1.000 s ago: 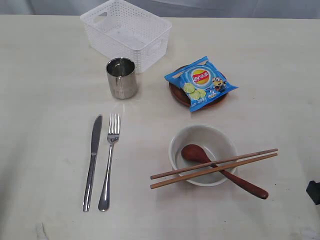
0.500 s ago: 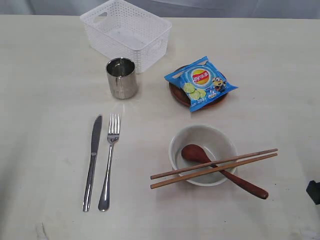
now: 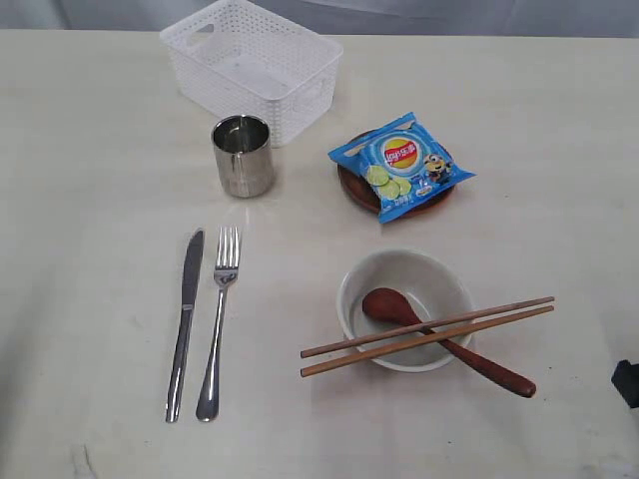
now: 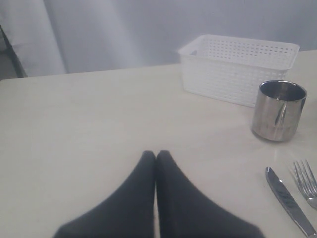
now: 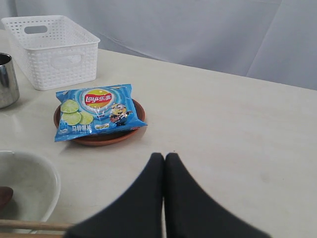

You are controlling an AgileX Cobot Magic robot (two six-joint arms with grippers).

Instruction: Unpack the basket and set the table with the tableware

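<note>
The left hand (image 4: 156,157) and right hand (image 5: 164,158) are both fully closed on nothing, well above the pale cream desk (image 3: 90,150). The white lattice plastic basket (image 3: 252,62) stands just beside the shiny steel cup (image 3: 243,155) (off-white bowl (image 3: 394,274) well apart).

It looks like a lab test bay rather than a home: a wide cream table (image 3: 539,150) backed by plain pale grey curtains (image 5: 208,34) hanging in folds.
</note>
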